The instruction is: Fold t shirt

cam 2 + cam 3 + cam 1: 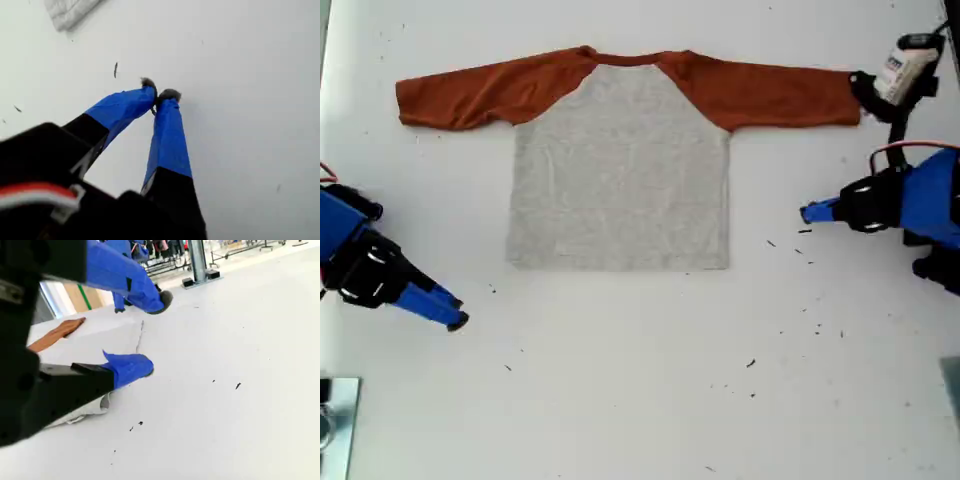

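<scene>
White table (640,400), specked with dark bits; t shirt (620,170) flat, sleeves spread, toward the exterior view's top. My first gripper (160,95) pinched closed, empty, off the hem corner. My second gripper (155,335) is part open beside the shirt

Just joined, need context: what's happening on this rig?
Folding hasn't started. The t shirt lies flat on the white table, sleeves spread out, and neither arm holds it. My first tool is shut and sits over bare table near the shirt's lower corner on the exterior view's right. My second tool is open, pointing past the shirt from the exterior view's left, apart from it.
</scene>
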